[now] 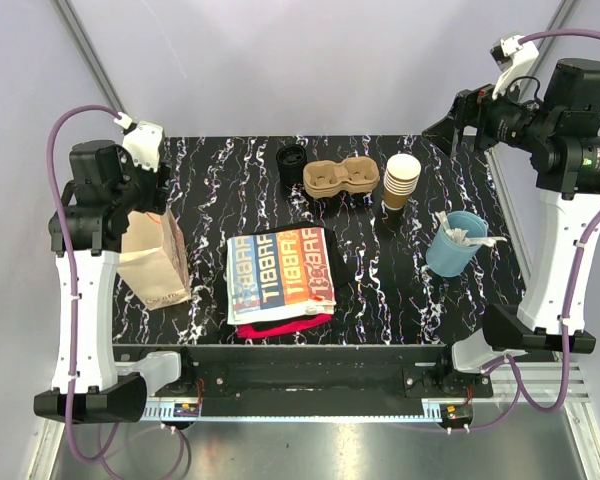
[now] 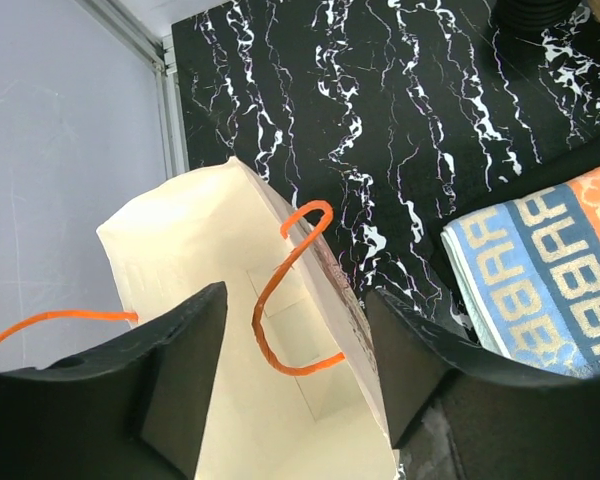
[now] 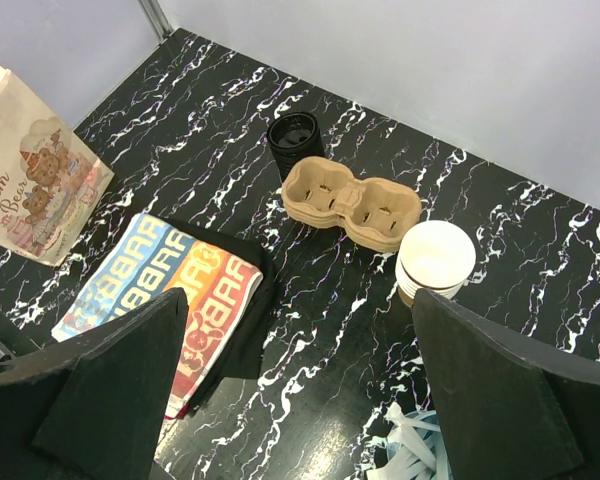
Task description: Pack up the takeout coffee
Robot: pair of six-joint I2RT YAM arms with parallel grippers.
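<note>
The left gripper (image 2: 298,310) hangs over the open mouth of the paper bag (image 2: 185,240) at the near left, its fingers apart and clamping nothing, with the bag's right wall and one orange handle (image 2: 268,310) between them. The step looks like steadying the bag: pinch handle or rim lightly, keeping the bag upright and its mouth wide. The right gripper (image 3: 300,300) hovers high at the far right, spread and empty. The takeout coffee, as a lidded brown cup, shows in no view; only a stack of paper cups (image 3: 435,255) and a black stack (image 3: 292,150), possibly lids, stand at the far middle. What shows of the bag's inside is bare. The cardboard carrier (image 3: 352,192) between the two stacks has empty wells, and the light blue cup (image 1: 448,255) holds white stirrers (image 1: 467,236).
</note>
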